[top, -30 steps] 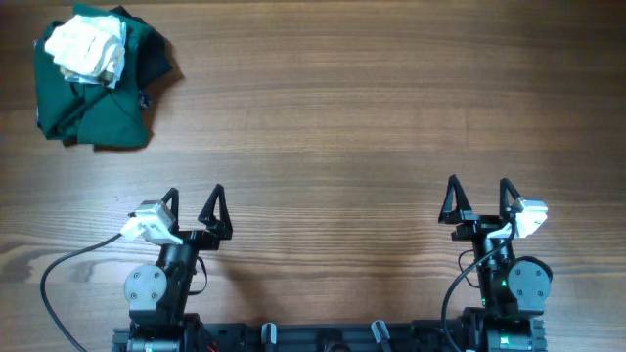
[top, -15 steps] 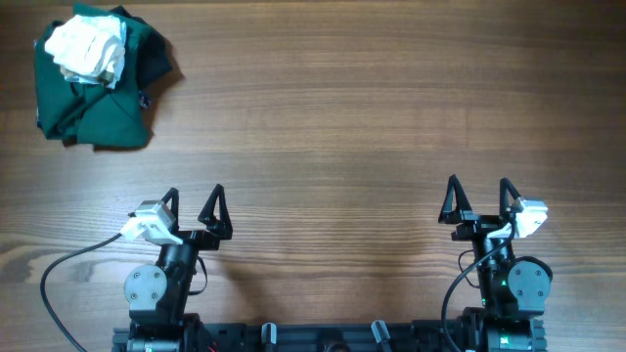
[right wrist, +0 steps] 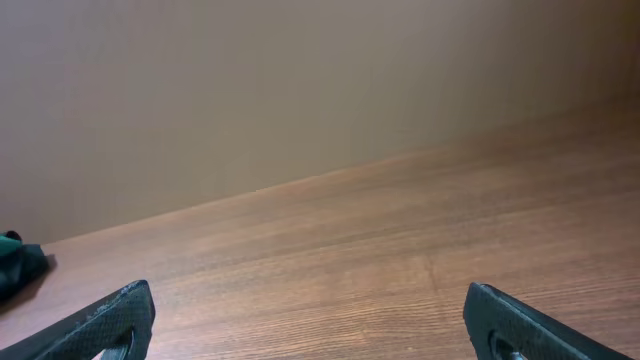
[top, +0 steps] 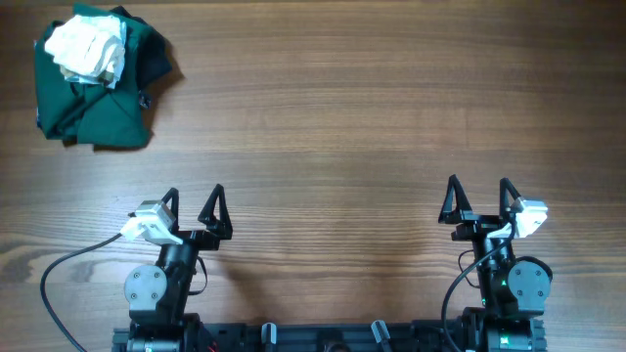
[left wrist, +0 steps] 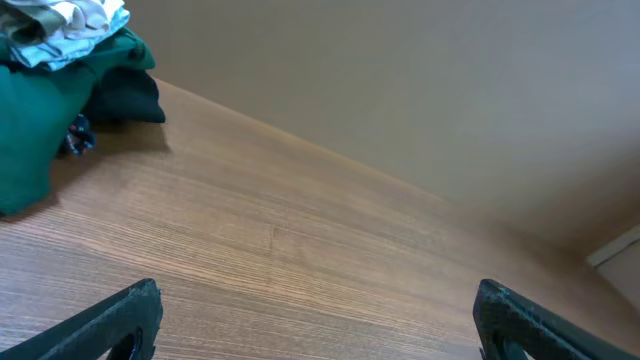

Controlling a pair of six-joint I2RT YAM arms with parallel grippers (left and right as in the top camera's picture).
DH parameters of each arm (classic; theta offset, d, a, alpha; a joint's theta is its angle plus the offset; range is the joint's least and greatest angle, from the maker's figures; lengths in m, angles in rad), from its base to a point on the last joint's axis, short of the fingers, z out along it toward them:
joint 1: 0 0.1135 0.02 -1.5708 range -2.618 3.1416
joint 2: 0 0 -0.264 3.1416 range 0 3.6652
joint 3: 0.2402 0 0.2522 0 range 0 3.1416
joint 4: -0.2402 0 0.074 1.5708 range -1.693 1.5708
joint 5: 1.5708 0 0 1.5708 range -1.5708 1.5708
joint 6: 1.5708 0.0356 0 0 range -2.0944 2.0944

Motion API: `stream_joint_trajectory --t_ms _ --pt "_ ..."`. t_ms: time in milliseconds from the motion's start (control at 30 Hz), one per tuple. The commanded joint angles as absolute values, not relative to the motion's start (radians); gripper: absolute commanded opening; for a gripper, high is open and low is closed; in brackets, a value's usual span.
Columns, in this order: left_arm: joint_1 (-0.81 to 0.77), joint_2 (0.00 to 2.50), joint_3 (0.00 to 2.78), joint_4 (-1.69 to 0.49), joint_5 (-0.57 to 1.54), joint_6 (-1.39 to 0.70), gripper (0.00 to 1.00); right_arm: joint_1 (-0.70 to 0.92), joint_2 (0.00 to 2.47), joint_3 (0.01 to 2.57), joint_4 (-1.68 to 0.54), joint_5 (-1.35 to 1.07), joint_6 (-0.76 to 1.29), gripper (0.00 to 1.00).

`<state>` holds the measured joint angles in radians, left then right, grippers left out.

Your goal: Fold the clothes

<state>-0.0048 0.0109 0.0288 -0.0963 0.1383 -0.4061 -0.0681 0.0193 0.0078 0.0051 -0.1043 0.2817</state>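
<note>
The clothes (top: 88, 49), a small crumpled white/cream garment, lie on top of a large dark green garment (top: 108, 112) at the table's far left corner. In the left wrist view the clothes (left wrist: 65, 22) show at the top left, with a tan part and pale trim, on the green garment (left wrist: 40, 100). My left gripper (top: 193, 202) is open and empty near the front edge, far from the pile; its fingers frame bare wood (left wrist: 317, 300). My right gripper (top: 476, 196) is open and empty at the front right (right wrist: 308, 300).
The wooden table (top: 372, 117) stretches between the pile and both grippers. A beige wall stands behind the table's far edge in both wrist views. A bit of the green garment (right wrist: 15, 265) shows at the left edge of the right wrist view.
</note>
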Motion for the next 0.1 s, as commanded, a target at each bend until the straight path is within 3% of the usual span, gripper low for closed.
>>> stream_joint_trajectory --t_ms 0,67 --pt "-0.009 0.003 0.02 -0.093 0.125 -0.398 1.0 -0.064 0.004 0.005 0.007 -0.12 0.262 1.0" --pt "-0.009 0.003 0.02 -0.093 0.125 -0.398 1.0 -0.064 0.004 0.005 0.007 -0.12 0.263 1.0"
